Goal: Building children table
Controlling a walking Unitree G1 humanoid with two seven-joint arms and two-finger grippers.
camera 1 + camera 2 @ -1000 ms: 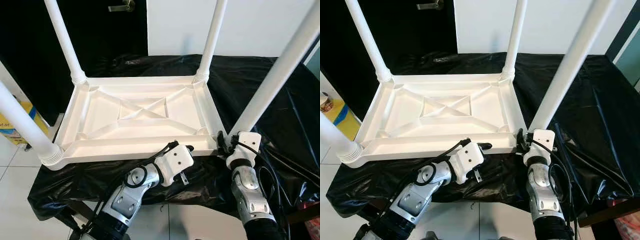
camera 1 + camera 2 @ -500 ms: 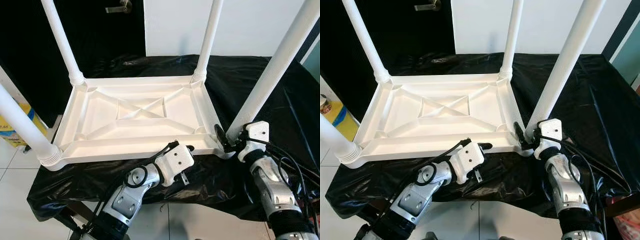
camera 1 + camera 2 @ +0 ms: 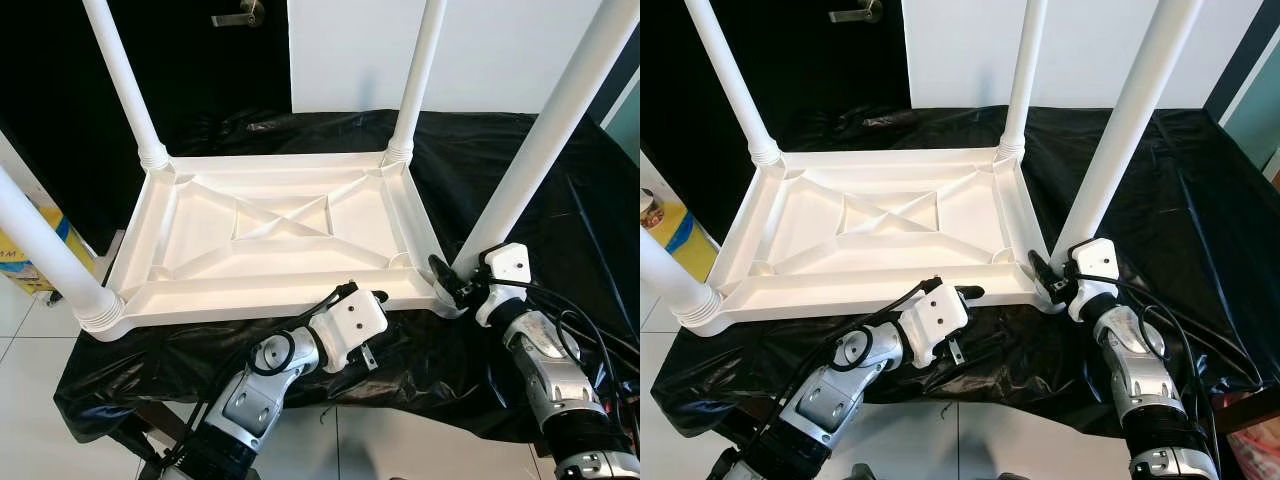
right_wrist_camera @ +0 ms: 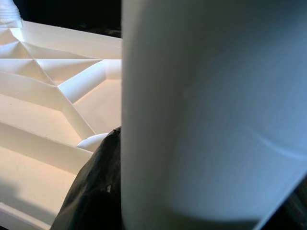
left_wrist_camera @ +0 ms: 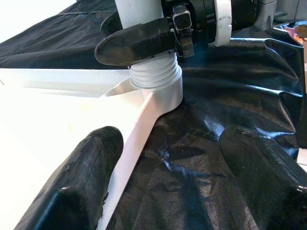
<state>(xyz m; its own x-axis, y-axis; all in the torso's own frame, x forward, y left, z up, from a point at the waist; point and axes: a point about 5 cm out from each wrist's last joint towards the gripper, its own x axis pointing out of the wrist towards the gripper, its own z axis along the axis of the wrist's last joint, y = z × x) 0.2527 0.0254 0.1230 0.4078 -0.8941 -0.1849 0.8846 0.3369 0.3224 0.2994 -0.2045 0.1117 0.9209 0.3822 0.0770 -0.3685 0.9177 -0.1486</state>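
A white plastic children's table lies upside down on a black cloth, with its legs pointing up. My right gripper is shut around the base of the near right leg, just above its threaded collar. That leg stands close in the right wrist view, with one black finger beside it. My left gripper rests at the tabletop's near rim, left of that corner. Its fingers stand open, and the rim runs beside one of them.
Black cloth covers the work table, and its near edge drops to a tiled floor. Other legs rise at the far left, far right and near left. A yellow box stands on the left, a dark door behind.
My right forearm has swung out to the right while its gripper stayed at the base of the near right leg. The left arm has not moved.
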